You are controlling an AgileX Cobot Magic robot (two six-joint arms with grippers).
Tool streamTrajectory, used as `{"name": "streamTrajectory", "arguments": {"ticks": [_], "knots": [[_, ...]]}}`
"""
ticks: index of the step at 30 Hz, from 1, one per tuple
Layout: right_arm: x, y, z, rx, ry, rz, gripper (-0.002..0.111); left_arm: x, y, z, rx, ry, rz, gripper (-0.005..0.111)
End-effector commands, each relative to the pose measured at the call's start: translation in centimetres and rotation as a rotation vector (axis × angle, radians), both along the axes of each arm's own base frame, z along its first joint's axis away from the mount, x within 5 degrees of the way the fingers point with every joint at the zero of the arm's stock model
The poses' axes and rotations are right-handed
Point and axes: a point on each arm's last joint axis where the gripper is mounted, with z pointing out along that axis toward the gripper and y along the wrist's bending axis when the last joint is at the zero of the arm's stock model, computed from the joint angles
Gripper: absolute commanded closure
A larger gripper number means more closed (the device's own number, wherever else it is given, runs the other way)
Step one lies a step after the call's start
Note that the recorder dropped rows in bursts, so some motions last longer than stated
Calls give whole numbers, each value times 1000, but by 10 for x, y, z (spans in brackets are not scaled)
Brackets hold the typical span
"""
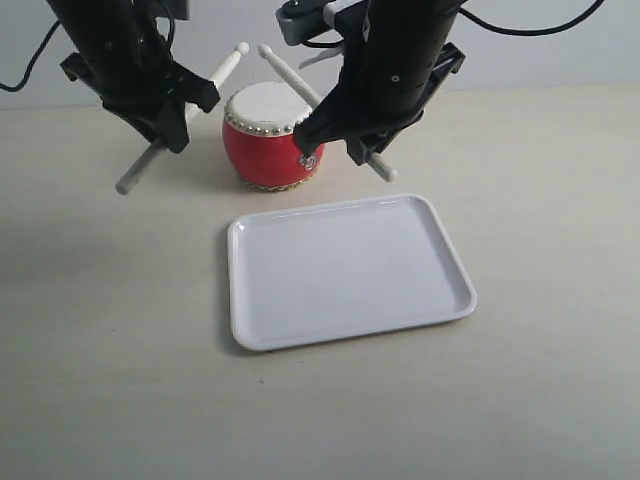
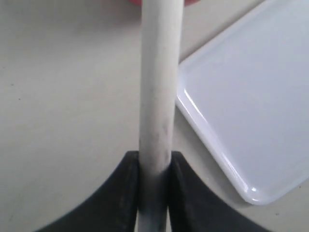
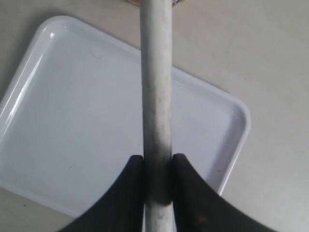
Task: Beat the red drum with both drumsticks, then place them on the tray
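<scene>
The flat white rectangular plastic tray (image 1: 350, 270) is lying nearest on the pale table (image 1: 100, 350). Just behind it, the small glossy red barrel drum (image 1: 262, 150) is standing. The left pincer (image 2: 154, 164) is clamping one slim whitish wooden drumstick (image 1: 222, 70) and the right pincer (image 3: 158, 166) is clamping the second drumstick (image 1: 292, 75), their tips hovering close together above the drum's cream skin.

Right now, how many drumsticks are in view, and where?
2. The left hand grips one drumstick, left of the red drum; the right hand grips the other drumstick, on the drum's right. Both tips are raised. The tray holds none.
</scene>
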Motion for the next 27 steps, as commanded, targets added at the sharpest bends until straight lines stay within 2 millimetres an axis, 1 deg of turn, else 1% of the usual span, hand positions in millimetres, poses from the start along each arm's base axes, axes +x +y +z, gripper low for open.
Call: {"name": "streamTrajectory", "arguments": {"ticks": [1,4,7,9,11,12,14,17,18,19,21,22,24,26,27], "knots": [[8,-1,-8,-2,-20,3,108,5,-2,15,-20,-48,19,107],[18,-7,-26,-14,24,-28,108,8,-2,24,-31,-80,20,107],[23,-10,-49,-5,124,-63,108,8,-2,26,-32,-87,20,107],[24,-8,-58,7,157,-69,108,10,-3,22,-29,-78,20,107],[23,-7,-58,24,168,-63,108,13,-5,11,-22,-55,20,107],[22,-6,-52,35,162,-64,108,15,-5,5,-20,-42,19,107],[20,-6,-39,64,147,-67,108,20,-7,-15,-2,-1,19,107],[15,-10,-3,112,75,-61,108,27,-11,-47,16,70,21,107],[11,-12,14,137,37,-58,108,29,-13,-59,14,98,25,107],[7,-14,27,158,9,-56,108,30,-14,-70,15,124,27,107],[2,-18,46,192,-42,-52,108,32,-16,-88,12,167,23,107],[0,-18,53,208,-64,-51,108,32,-17,-93,13,177,20,107],[0,-18,55,207,-78,-26,108,33,-18,-99,15,190,21,107],[4,-16,43,184,-56,-19,108,33,-18,-97,13,183,22,107],[8,-14,32,168,-31,-21,108,33,-18,-92,9,175,22,107]]}}
